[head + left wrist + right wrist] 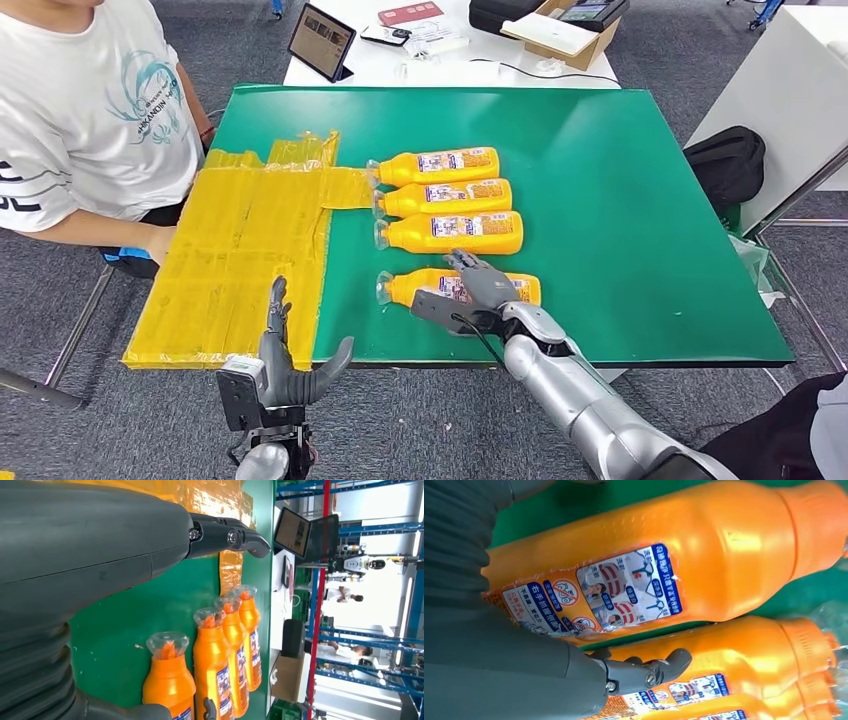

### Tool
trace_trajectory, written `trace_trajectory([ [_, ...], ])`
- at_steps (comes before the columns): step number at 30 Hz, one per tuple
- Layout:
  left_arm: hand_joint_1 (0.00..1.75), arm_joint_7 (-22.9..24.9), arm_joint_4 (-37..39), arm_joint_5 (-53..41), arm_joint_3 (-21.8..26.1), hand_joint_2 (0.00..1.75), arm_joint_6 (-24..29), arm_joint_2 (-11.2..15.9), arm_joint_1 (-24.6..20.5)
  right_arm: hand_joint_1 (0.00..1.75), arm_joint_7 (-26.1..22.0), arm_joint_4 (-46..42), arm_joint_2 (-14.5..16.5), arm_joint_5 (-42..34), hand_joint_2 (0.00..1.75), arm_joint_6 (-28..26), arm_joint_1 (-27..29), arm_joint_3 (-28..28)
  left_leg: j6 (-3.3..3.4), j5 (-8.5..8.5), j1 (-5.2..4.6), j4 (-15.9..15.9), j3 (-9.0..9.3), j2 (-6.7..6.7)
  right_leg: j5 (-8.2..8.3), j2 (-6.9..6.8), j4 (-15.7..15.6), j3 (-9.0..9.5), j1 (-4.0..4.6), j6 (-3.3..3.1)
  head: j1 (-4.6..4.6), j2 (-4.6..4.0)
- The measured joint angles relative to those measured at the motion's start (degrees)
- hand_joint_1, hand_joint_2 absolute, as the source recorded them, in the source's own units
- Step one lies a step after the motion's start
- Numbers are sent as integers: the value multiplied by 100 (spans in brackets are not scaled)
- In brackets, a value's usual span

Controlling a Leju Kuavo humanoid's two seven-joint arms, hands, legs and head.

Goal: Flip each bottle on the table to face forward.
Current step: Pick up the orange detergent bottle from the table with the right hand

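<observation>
Four orange bottles lie side by side on the green table, caps to the left: the far bottle, the second bottle, the third bottle and the nearest bottle. My right hand lies over the nearest bottle, fingers reaching past its far side, thumb at the near side. In the right wrist view a thin green strip separates one finger from that bottle, whose label faces up. My left hand hovers open at the table's front edge, empty. The bottle row lies beyond it.
A patch of yellow tape covers the table's left part. A person in a white shirt sits at the left edge. Behind stands a white table with a tablet and a cardboard box. A black backpack lies right.
</observation>
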Motion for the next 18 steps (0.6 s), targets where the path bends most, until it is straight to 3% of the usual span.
trace_trajectory([
  [12, 0, -4, 0, 3, 8, 175, 0, 0, 3, 0, 34, -257, -131, -37, 175, 39, 132, 102, -2, -4, 0, 0, -1, 1, -1, 1, 0, -2, 0, -1, 1, -1],
  [18, 0, -6, -1, 11, 11, 175, 47, 0, 10, 0, 427, -256, -226, 170, 175, -170, 143, 156, -1, -4, 0, 0, -2, 1, -1, 1, 0, -1, 0, -1, 1, 0],
])
